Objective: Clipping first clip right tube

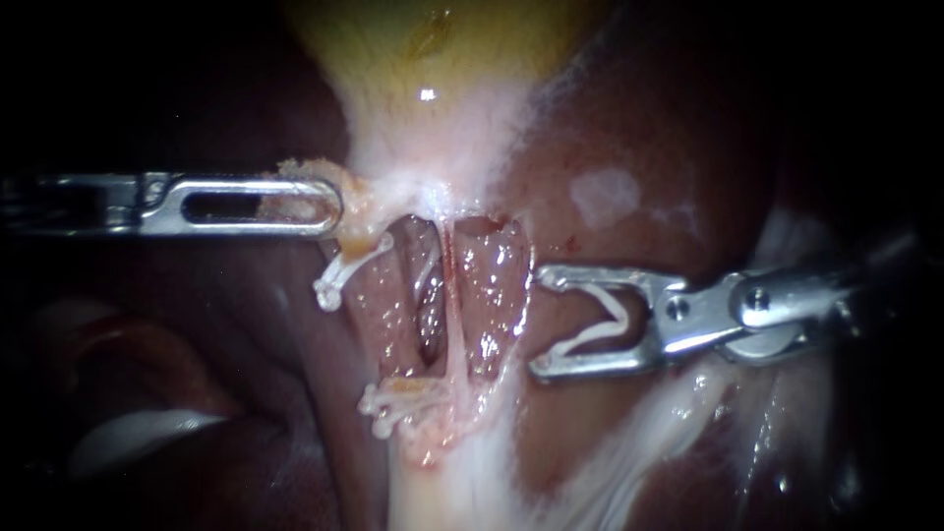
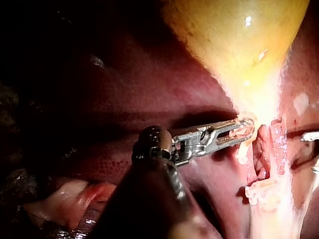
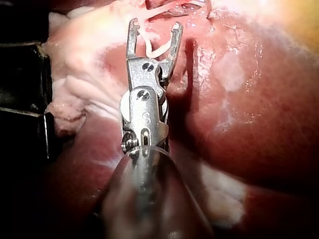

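clip (image 1: 621, 319) in right instrument (image 1: 539, 324), left instrument (image 1: 332, 206) gripping gallbladder (image 1: 433, 59)

base: dark red, wet, smooth liver (image 1: 688, 128) | on it: yellow, shiny, round gallbladder (image 1: 433, 49), just past left instrument (image 1: 329, 206) tip | on it: white, stringy tissue band (image 1: 629, 423), under right instrument (image 1: 539, 323)

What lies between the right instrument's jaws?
A white clip, held by both jaws of the right instrument; nothing else sits between them. Its outer faces, against the metal, are covered.
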### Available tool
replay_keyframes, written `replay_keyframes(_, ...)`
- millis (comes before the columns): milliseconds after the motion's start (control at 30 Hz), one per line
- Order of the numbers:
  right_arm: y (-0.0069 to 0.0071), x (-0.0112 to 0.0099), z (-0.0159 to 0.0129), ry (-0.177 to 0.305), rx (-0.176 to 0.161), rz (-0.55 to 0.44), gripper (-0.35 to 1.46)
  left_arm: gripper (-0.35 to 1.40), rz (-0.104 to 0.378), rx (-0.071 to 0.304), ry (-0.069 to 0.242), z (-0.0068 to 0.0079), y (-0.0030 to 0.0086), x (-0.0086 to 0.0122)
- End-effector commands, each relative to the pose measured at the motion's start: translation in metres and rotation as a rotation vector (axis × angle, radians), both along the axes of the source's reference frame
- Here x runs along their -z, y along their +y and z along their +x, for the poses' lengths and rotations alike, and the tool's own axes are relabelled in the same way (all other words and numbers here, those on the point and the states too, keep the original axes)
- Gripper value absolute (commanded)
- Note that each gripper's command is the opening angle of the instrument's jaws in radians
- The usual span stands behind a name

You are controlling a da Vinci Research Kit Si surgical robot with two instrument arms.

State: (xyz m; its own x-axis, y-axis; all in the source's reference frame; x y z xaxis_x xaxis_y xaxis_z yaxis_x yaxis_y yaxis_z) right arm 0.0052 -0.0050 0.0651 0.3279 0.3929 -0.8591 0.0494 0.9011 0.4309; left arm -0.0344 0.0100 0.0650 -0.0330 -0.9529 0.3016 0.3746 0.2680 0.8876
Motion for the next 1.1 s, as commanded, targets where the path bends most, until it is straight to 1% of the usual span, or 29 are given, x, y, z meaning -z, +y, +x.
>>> replay_keyframes(33, -0.0002, -0.0005, 0.0004, -0.002, -0.003, 0.016, 0.49, -0.35, 0.0, 0.0, 0.0, 0.0, 0.0, 0.0001)
replay_keyframes(133, -0.0006, -0.0021, 0.0019, -0.013, -0.019, 0.053, 0.49, -0.35, 0.0, 0.0, -0.003, -0.0001, -0.0002, 0.0002)
replay_keyframes(200, -0.0009, -0.003, 0.0027, -0.012, -0.019, 0.068, 0.49, -0.35, 0.0, 0.001, -0.003, -0.0001, -0.0002, 0.0003)
replay_keyframes(300, -0.0011, -0.0043, 0.0042, -0.019, -0.031, 0.103, 0.49, -0.35, 0.0, 0.001, -0.003, -0.0001, -0.0002, 0.0003)
replay_keyframes(467, -0.0009, -0.005, 0.0055, -0.021, -0.035, 0.133, 0.49, -0.35, 0.0, 0.001, -0.003, -0.0001, -0.0002, 0.0003)
replay_keyframes(600, -0.0009, -0.005, 0.0063, -0.013, -0.025, 0.163, 0.49, -0.35, 0.0, 0.001, -0.003, -0.0002, -0.0002, 0.0003)
replay_keyframes(733, -0.0008, -0.0052, 0.007, 0.021, -0.026, 0.215, 0.48, -0.35, 0.0, 0.002, -0.003, -0.0003, -0.0002, 0.0003)
replay_keyframes(867, -0.001, -0.0053, 0.0076, 0.094, -0.024, 0.298, 0.48, -0.35, 0.0, 0.002, -0.002, -0.0004, -0.0002, 0.0003)
replay_keyframes(933, -0.0011, -0.0054, 0.0077, 0.123, -0.015, 0.327, 0.47, -0.35, 0.0, 0.002, -0.002, -0.0004, -0.0002, 0.0003)
replay_keyframes(1100, -0.0011, -0.0056, 0.0079, 0.164, -0.001, 0.381, 0.46, -0.35, 0.0, 0.002, -0.002, -0.0004, -0.0002, 0.0002)
